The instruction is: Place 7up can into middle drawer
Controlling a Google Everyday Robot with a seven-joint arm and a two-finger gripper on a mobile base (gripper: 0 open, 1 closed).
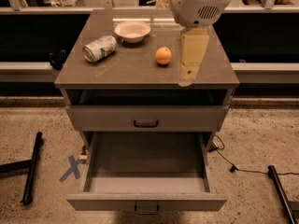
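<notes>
The 7up can [99, 48], dented and silvery-white, lies on its side at the left of the cabinet top [131, 71]. The middle drawer [93, 160] is pulled out wide below, grey and empty, with a dark handle [146, 209] on its front panel. My arm reaches in from the top of the view. Its gripper [186, 78] hangs over the right part of the cabinet top, right of the orange and well right of the can. It holds nothing that I can see.
A white bowl [132, 31] and an orange [163, 56] sit on the top. A shut matching drawer front [146, 118] lies above the open drawer. On the floor are a blue X mark [71, 168], black bars [32, 167] and a cable [233, 164].
</notes>
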